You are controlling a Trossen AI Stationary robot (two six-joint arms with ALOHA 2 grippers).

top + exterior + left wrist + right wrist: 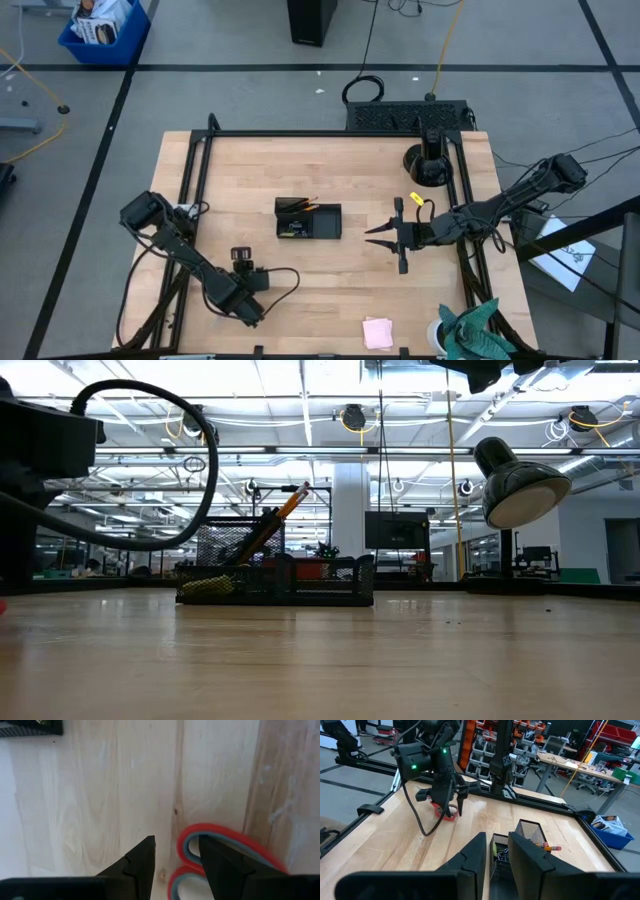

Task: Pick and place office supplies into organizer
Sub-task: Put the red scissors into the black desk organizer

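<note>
Scissors [215, 845] with red handles are lying flat on the tabletop [330, 280], well to the left-arm side of the organizer [308, 220] and toward the near edge. We are seeing the left tool [177, 852] pointing down right over them: its two dark fingers [140, 865] are standing apart, one finger over a red handle loop and the other over bare wood just beside it. We cannot tell whether either finger is touching the handle. In the right wrist view the same left tool [447, 800] is hanging over the red loops [445, 812], with nothing lifted.

The organizer, a small black mesh tray, is sitting near the middle of the tabletop. An orange pencil [275, 515] is leaning tilted in its taller cup, and something yellowish [210, 586] is lying in a low compartment at one end.

The right tool [402, 238] is hovering on the other side of the organizer, near it but apart from it, pointing toward it. Its fingers [470, 860] are showing a narrow gap and are carrying nothing.

A pink sticky-note pad [377, 332] is lying near the front edge of the tabletop, well apart from the organizer. A teal cloth [478, 328] is bunched at the corner beyond the pad.
</note>
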